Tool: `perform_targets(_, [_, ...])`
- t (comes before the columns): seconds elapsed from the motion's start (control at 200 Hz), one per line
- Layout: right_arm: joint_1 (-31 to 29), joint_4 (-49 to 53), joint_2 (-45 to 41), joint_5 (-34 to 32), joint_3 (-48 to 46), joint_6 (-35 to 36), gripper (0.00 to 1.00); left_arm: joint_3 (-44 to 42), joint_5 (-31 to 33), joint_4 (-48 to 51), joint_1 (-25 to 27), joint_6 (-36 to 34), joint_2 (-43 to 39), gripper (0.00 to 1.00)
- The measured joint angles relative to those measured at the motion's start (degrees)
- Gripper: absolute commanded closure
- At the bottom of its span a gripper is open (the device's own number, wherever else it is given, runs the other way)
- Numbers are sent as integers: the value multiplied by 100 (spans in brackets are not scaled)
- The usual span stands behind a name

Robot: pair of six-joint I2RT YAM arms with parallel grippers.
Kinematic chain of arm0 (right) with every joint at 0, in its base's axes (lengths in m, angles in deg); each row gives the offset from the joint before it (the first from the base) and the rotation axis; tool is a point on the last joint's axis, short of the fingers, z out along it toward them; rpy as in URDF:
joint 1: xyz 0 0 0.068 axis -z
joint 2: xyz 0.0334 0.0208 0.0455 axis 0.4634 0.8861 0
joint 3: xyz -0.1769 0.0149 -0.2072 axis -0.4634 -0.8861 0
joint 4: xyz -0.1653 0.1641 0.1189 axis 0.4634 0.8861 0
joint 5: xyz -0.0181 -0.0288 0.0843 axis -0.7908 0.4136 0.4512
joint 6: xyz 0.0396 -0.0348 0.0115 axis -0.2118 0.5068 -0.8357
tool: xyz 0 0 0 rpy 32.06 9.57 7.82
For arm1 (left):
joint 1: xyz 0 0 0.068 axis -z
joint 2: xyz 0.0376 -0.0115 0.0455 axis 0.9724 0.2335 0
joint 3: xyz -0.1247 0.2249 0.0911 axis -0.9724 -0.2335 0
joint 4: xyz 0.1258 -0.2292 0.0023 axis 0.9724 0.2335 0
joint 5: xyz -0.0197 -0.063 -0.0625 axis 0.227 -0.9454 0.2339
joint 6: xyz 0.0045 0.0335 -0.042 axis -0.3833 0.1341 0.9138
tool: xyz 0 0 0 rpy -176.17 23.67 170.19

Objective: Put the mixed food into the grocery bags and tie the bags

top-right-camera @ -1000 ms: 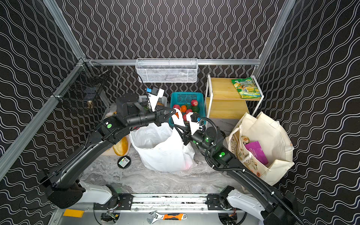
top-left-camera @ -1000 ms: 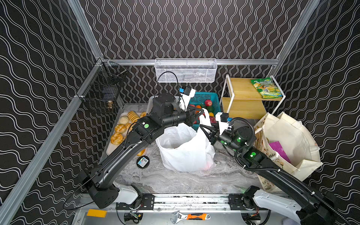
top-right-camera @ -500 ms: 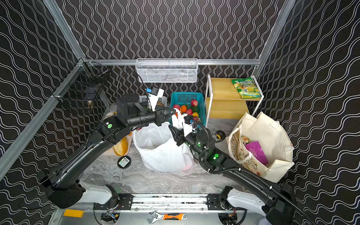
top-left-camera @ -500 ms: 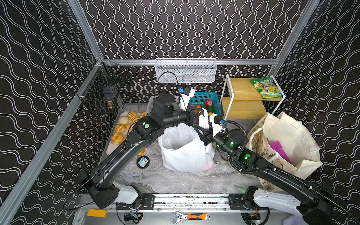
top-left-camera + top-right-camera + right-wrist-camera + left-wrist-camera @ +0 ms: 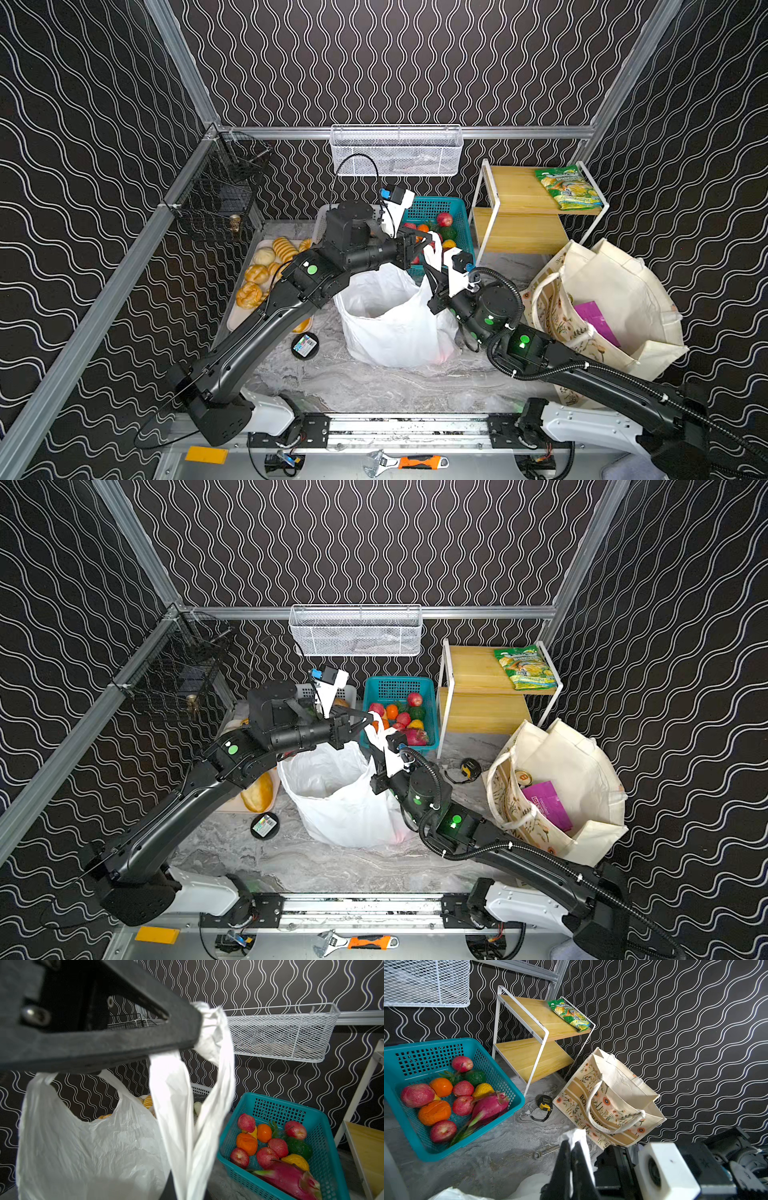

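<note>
We find bare marble tabletop (image 5: 374, 386) in front of the white plastic bag (image 5: 386, 328); teal basket (image 5: 440, 205), wooden shelf (image 5: 519, 232) and canvas tote (image 5: 615, 282) crowd behind and right.

Clamped, close together: left end effector (image 5: 422, 244), right end effector (image 5: 430, 272).

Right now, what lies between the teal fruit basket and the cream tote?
A yellow-and-black tape measure and a small metal spanner lie on the marble between basket and tote; the left wrist view shows both.
</note>
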Motion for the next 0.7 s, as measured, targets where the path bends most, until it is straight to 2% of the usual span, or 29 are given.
perform_targets(0.055, [55,74,-9,55,9,-109,100,133,55,181,0,-133,0,41])
perform_targets(0.16, [369,337,9,391,101,-378,100,291,201,540,0,-529,-114,29])
perform_targets(0.285, [894,636,96,997,227,-787,100,463,780,1266,-2,-1143,-483,28])
perform_targets(0.35, [1060,778,136,1285,278,-946,100,811,1228,1740,-24,-1471,-490,22])
perform_targets(0.49, [1163,896,146,1714,315,-1069,100,1405,2002,2994,-468,-2028,-247,18])
perform_targets(0.701, [1189,1040,175,1886,363,-1145,100,1458,2087,4380,-1292,-2267,11,21])
